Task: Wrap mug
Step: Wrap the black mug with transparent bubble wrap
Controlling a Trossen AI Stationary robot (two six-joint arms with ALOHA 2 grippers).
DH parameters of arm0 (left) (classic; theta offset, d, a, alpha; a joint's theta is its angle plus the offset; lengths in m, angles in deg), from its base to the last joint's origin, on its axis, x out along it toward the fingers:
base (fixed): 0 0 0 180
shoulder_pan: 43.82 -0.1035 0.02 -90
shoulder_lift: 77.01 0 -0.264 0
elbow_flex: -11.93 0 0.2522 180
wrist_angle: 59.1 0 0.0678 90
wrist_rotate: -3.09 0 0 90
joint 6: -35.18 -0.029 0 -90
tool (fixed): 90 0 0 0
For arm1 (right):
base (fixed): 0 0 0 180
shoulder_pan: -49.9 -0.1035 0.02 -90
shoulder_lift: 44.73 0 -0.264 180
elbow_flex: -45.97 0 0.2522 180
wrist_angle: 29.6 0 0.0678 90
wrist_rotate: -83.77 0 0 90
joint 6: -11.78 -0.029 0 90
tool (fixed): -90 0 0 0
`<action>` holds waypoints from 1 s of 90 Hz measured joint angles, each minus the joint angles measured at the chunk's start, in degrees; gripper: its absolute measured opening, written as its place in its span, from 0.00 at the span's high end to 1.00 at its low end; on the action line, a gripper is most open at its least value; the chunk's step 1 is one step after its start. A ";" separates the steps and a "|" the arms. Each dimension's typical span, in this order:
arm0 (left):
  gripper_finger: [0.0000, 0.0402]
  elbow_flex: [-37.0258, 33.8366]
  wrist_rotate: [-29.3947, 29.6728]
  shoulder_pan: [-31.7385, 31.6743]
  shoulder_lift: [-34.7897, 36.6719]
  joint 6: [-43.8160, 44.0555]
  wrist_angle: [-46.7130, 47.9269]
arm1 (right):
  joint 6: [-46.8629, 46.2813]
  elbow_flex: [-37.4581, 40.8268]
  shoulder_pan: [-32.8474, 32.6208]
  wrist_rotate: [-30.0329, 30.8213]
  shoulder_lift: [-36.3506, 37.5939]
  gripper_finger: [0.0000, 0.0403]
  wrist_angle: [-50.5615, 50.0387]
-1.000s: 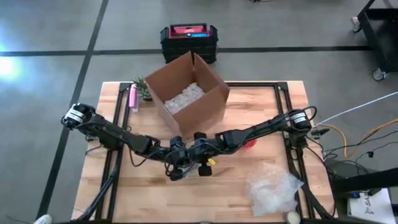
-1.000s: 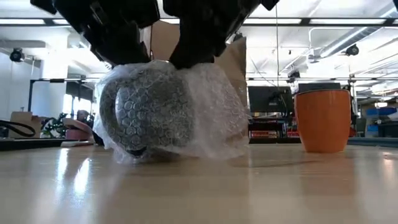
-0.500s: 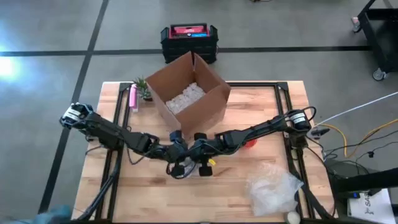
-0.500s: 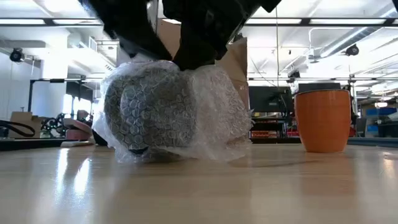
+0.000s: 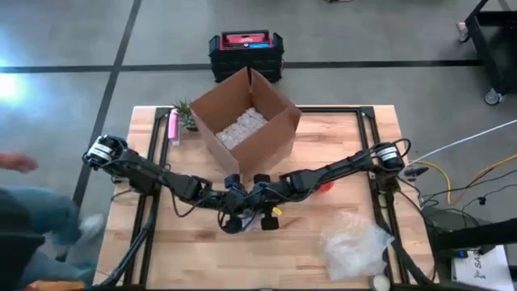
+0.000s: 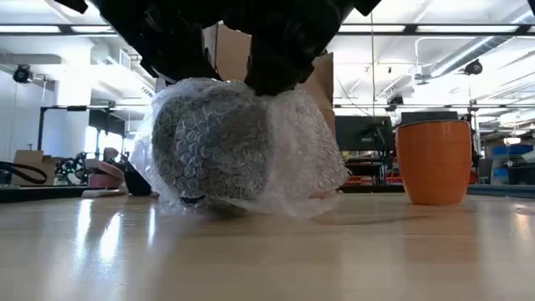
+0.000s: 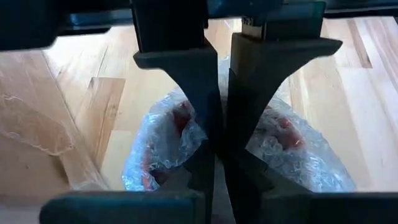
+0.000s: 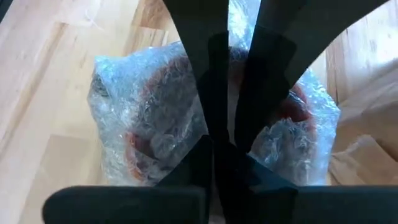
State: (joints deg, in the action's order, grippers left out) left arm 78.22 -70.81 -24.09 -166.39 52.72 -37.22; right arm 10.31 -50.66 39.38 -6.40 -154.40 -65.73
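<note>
Nearest the low camera sits the mug, swaddled in clear bubble wrap and resting on the wooden table. In the high view it lies near the table's middle, at about 6 o'clock from the cardboard box. Both arms meet directly over it. The left gripper comes in from 9 o'clock; its fingers are pressed almost together, pinching a fold of the wrap. The right gripper comes in from 3 o'clock, its fingers likewise drawn close on the wrap on top of the bundle. An orange mug stands upright at 3 o'clock from the bundle, well apart from it. A loose heap of spare wrap lies toward the table's 4 o'clock corner. Farther off, the open box holds white packing fill, with a pink object and a small green plant beside it at 9 o'clock. Beyond the table, a black crate sits on the floor at 12 o'clock. A person shows at the high view's 8 o'clock edge.
</note>
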 joint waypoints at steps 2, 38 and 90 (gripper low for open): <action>0.95 0.00 -0.14 0.00 0.08 -0.04 0.02 | -0.01 0.00 0.02 -0.02 0.22 0.99 -0.30; 0.95 -0.17 -1.20 0.09 0.12 -0.10 0.65 | -0.89 -0.04 0.11 -0.34 5.17 0.76 -0.61; 0.95 -0.07 -0.74 0.07 0.23 -0.10 0.90 | -1.01 -0.17 -0.57 3.59 1.19 0.80 -2.41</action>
State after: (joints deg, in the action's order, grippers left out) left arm 78.15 -71.55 -24.02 -166.15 52.62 -36.32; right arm 9.30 -50.84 38.81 -2.81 -153.21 -68.14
